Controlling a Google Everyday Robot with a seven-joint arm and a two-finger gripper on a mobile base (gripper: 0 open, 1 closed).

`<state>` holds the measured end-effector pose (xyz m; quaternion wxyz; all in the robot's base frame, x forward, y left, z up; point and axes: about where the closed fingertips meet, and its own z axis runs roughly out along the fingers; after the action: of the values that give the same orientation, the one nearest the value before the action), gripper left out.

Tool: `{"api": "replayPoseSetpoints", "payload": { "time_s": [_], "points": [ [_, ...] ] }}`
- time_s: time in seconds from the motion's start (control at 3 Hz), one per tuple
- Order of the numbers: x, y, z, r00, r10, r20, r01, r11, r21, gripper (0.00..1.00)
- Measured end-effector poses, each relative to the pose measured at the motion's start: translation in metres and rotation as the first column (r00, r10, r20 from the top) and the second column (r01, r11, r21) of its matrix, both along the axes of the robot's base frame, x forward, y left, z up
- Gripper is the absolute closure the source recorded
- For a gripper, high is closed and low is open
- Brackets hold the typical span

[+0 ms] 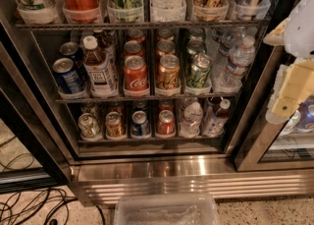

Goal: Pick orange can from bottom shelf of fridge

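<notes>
The fridge (196, 170) stands open, with wire racks and a ribbed steel base. On the bottom shelf (147, 139) a small amber-orange can (115, 125) with a silver top sits second from the left. A silvery can (89, 125) is on its left and a blue can (140, 124) on its right. A redder can (166, 123), a clear bottle and a brown bottle (190, 119) stand further right. My gripper (283, 102), cream and white, hangs at the right edge in front of the right door. It is well right of and above the orange can, outside the shelf opening.
The middle shelf (147, 96) holds cans and bottles, and the top shelf (142, 23) holds larger cans. A clear plastic bin (167, 209) sits on the floor in front of the base. Black cables (29, 204) lie on the floor at the left. The black door frame (29, 135) slants down the left side.
</notes>
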<state>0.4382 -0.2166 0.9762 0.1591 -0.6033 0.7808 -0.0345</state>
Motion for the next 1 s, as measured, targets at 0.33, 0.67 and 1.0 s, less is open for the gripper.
{"api": "replayPoseSetpoints", "payload": {
  "time_s": [0.33,0.67,1.0],
  "points": [
    [0.0,0.001,0.001,1.0,-0.001,0.006,0.001,1.0,0.001,0.0],
    [-0.003,0.017,-0.021,0.9999,-0.015,-0.001,0.015,0.999,0.038,0.0],
    [-0.016,0.046,-0.073,0.9974,-0.069,-0.023,0.071,0.989,0.133,0.0]
  ]
}}
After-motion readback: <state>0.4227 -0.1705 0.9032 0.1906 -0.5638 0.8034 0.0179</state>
